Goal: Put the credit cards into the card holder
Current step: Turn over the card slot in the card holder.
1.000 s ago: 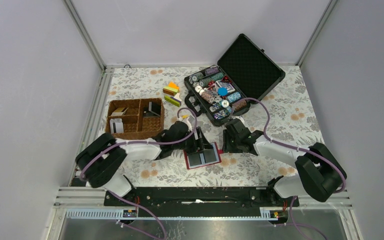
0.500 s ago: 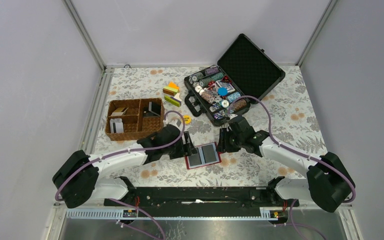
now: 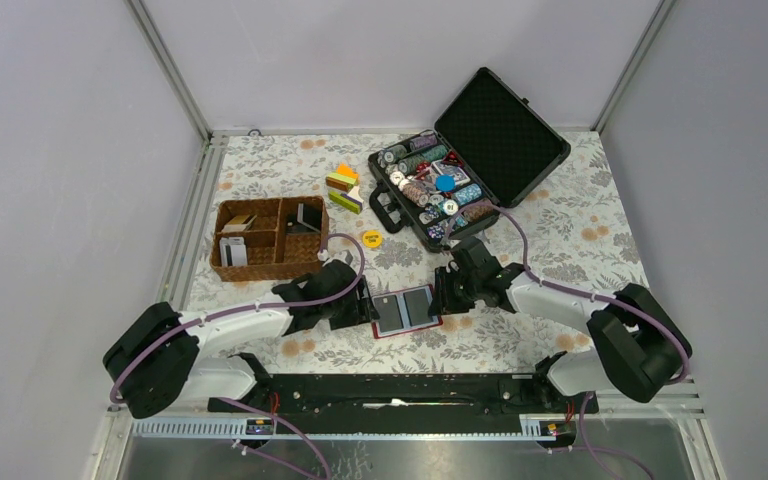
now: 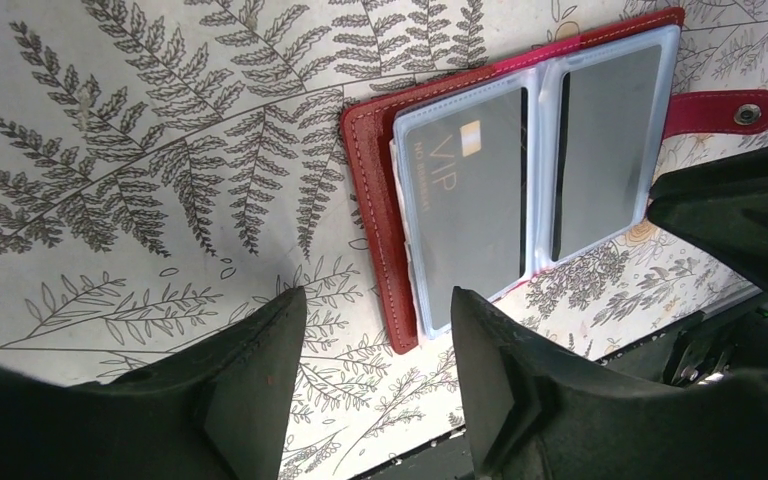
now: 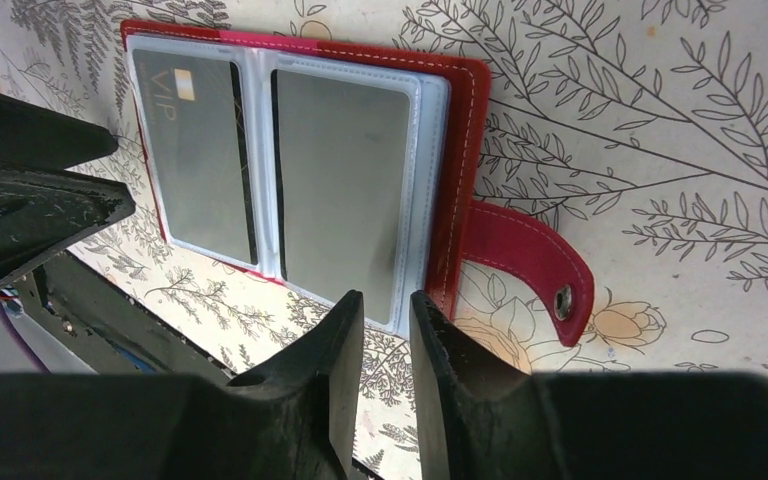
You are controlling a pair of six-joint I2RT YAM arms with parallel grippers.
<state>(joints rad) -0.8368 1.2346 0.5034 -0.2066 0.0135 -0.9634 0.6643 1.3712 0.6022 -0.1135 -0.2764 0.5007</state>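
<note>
card holder (image 3: 406, 311) open between left gripper (image 3: 368, 308), right gripper (image 3: 440, 298); wicker basket (image 3: 260, 271) nearby.

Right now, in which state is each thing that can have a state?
card holder: open flat, strap unsnapped, dark cards in both pockets.
black case: lid open.
wicker basket: holding loose cards.
left gripper: open, empty.
right gripper: slightly open, empty.
</note>
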